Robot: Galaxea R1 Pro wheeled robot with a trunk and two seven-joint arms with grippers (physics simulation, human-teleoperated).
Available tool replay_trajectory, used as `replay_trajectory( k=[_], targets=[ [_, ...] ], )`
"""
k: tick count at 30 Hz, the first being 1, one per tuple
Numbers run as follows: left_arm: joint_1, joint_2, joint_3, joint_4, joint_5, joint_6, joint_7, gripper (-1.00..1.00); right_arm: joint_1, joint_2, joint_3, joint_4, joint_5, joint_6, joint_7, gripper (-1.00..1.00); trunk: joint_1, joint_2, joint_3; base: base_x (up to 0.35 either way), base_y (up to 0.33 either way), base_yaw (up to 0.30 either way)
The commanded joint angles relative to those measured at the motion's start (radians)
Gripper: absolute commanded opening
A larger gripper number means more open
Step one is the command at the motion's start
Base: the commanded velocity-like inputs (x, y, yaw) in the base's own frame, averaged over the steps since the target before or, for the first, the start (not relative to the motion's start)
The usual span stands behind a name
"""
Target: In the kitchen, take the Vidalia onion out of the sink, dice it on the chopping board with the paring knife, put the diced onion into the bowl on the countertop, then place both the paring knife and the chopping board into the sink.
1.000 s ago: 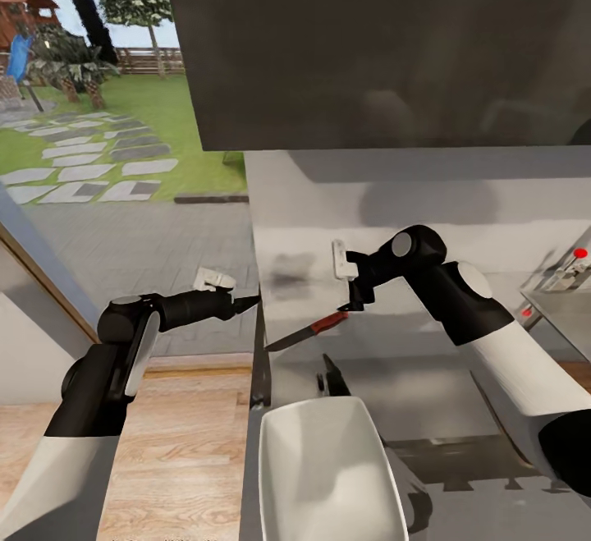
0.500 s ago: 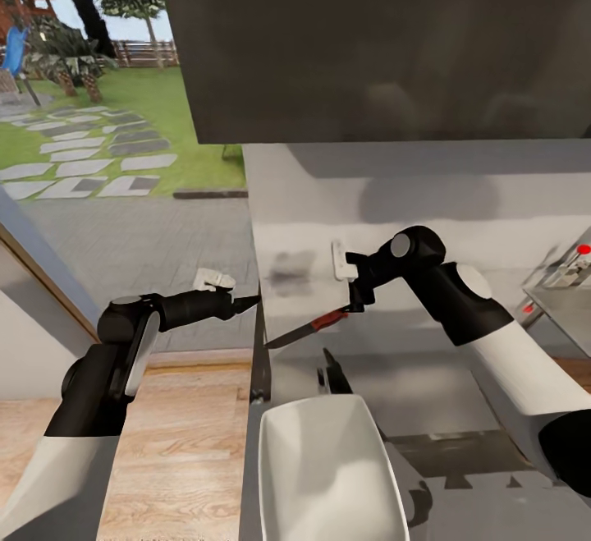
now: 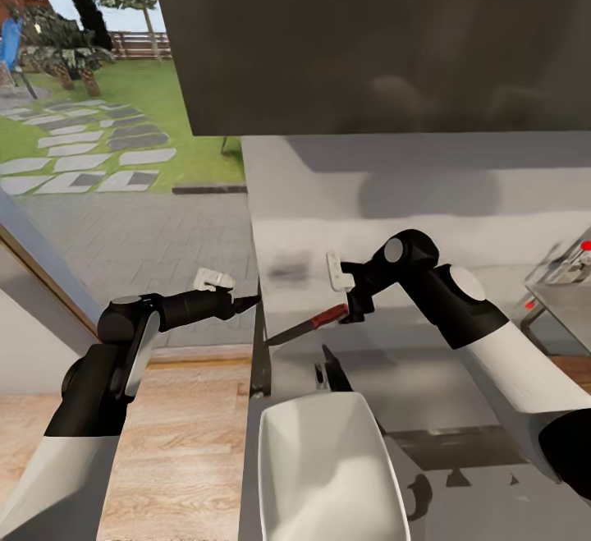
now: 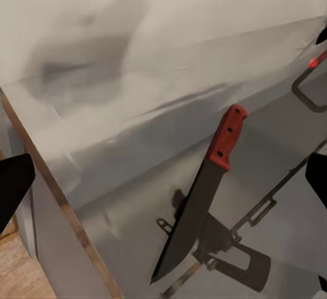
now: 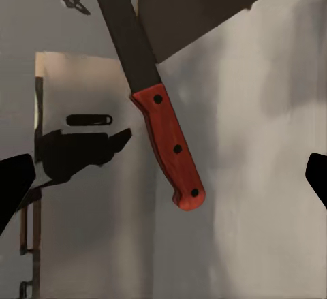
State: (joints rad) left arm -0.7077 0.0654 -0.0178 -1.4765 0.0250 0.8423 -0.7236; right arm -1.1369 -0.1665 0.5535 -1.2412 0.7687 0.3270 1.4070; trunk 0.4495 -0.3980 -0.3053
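The knife (image 3: 308, 324) lay flat on the grey countertop (image 3: 460, 377), near its left end, with the red handle toward the wall and the dark blade pointing to the counter's front-left edge. In the right wrist view the same knife (image 5: 151, 95) was seen from above, and the two dark fingers of the right gripper (image 3: 353, 311) stood far apart at both sides of the picture, so this gripper was wide open and held nothing. It hung just over the handle end of the knife; I cannot tell if it touched the handle.

The left gripper (image 3: 246, 303) was beside the left end of the countertop, over the wooden floor (image 3: 189, 442), pointing to the counter. In the left wrist view its fingers were also wide apart and empty, and the knife (image 4: 201, 193) was in front of them on the counter top.

The white bowl (image 3: 328, 467) stood on the countertop close to the robot, in front of the knife. At the far right a part of the steel sink (image 3: 566, 311) with red knobs was visible.
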Motion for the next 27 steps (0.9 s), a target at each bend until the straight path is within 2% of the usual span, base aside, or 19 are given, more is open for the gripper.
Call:
replay_trajectory(
  k=[1,12,27],
  targets=[
    [-0.001,0.001,-0.001,-0.001,0.003,0.007,0.0,1.0,-0.001,-0.001,0.002,-0.001,0.002,0.01,0.005,1.0,0.001,-0.002,-0.003,0.0,0.0,0.0],
    [-0.001,0.001,-0.001,-0.004,0.003,0.008,0.0,1.0,-0.001,-0.001,-0.001,-0.001,0.003,0.012,0.01,1.0,0.001,-0.002,-0.014,0.0,0.0,0.0],
    [-0.001,0.001,0.001,-0.013,0.003,0.009,0.0,1.0,-0.001,-0.001,-0.001,-0.001,0.004,0.014,0.01,1.0,0.001,-0.002,-0.015,0.016,-0.039,0.0]
  ],
)
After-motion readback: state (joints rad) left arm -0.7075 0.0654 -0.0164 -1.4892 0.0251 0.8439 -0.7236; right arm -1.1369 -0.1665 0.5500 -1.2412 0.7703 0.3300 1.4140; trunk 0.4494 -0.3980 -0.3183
